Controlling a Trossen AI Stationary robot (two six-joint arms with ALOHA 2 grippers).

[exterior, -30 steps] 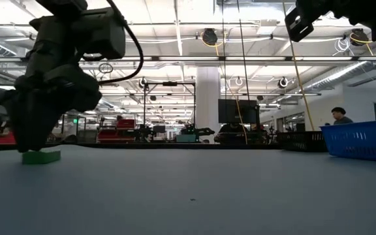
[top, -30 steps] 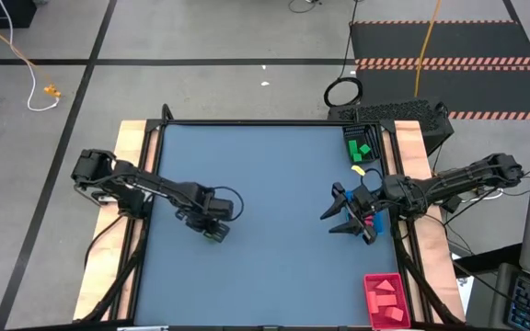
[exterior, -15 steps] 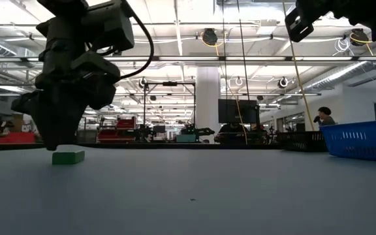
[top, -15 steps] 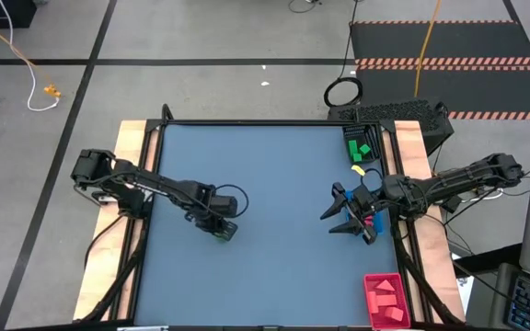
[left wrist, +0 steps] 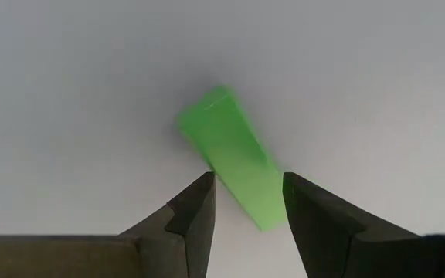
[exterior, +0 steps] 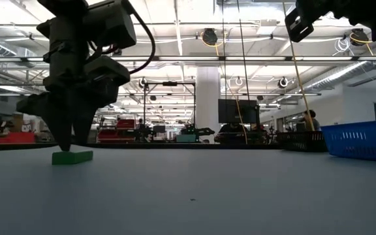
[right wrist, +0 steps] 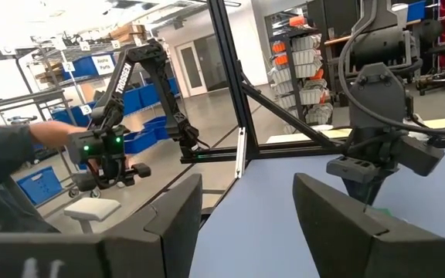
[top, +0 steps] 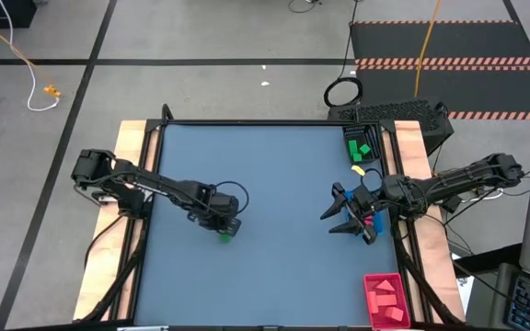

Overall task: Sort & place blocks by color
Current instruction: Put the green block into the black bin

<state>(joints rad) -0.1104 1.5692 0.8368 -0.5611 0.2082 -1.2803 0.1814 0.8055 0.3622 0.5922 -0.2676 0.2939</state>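
- We saw the left tool point(top: 225, 232) hanging low over the blue bench point(top: 274, 165), left of the middle, its fingers point(left wrist: 194, 210) parted and holding nothing.
- A green block point(left wrist: 234, 158) lay flat on the bench under it, one end reaching between the fingertips; we could not tell whether they touched it.
- The right tool point(top: 346, 218) waited near the bench's right edge, released and empty.
- More green blocks point(top: 361, 147) sat in a tray at the far right corner; red blocks point(top: 386, 299) filled a red tray point(top: 369, 285) at the near right.
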